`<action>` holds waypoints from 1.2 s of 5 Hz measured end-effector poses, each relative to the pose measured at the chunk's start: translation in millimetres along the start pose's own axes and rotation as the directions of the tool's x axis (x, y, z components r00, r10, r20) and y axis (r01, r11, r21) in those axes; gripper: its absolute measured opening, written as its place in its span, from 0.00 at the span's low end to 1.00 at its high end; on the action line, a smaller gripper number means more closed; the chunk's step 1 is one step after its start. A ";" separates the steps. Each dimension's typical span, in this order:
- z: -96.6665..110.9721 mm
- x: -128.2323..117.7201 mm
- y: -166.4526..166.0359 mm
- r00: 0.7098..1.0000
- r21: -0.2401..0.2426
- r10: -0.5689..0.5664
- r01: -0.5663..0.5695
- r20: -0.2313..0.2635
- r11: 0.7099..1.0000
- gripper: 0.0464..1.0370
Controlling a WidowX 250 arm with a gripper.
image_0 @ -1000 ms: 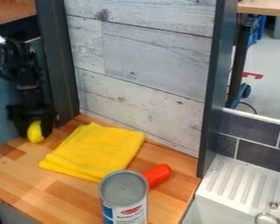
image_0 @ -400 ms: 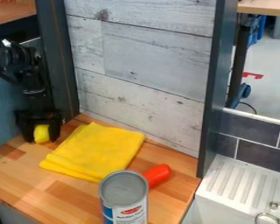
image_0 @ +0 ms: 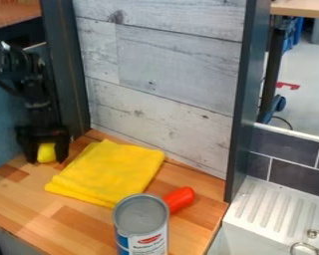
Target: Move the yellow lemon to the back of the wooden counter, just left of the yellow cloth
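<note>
At the left of the view, the black gripper point(image_0: 46, 155) hangs low over the wooden counter's back left corner. Between its two fingers sits a small yellow object point(image_0: 47, 153), with the fingers close against both sides. Just right of the gripper lies a folded yellow cloth point(image_0: 109, 172), flat on the counter. A can point(image_0: 141, 219) with a grey lid stands upright near the front. Behind the can, a red-orange rounded object point(image_0: 180, 199) lies partly hidden by it.
The wooden counter point(image_0: 62, 219) is bounded behind by a whitewashed plank wall point(image_0: 162, 74) between dark posts point(image_0: 247, 99). Right of the counter is a white ridged drainboard point(image_0: 275, 206) with metal rings point(image_0: 312, 244) at its lower right, beside dark tiles point(image_0: 288, 174).
Since the first frame the gripper has shifted slightly right with the yellow object between its fingers, which has turned a little. The cloth, can and red-orange object have stayed put.
</note>
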State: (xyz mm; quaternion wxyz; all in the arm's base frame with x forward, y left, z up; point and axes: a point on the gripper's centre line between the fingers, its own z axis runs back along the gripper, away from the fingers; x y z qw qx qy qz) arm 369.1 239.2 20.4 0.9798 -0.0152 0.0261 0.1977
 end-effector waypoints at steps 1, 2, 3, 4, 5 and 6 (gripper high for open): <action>26.9 -8.7 -3.0 0.998 -0.001 -0.008 0.008 0.058 1.000 0.97; 57.4 -22.9 -5.2 0.994 0.010 -0.007 0.006 0.112 1.000 0.97; 80.2 -46.7 -7.0 0.996 0.044 -0.029 0.026 0.085 0.999 0.97; 91.5 -78.1 -45.4 0.986 0.084 -0.156 0.151 0.054 0.985 0.97; 81.7 -111.6 -84.1 0.954 0.002 -0.293 0.293 0.063 0.956 0.97; 80.0 -122.0 -96.9 0.931 -0.031 -0.359 0.361 0.063 0.932 0.97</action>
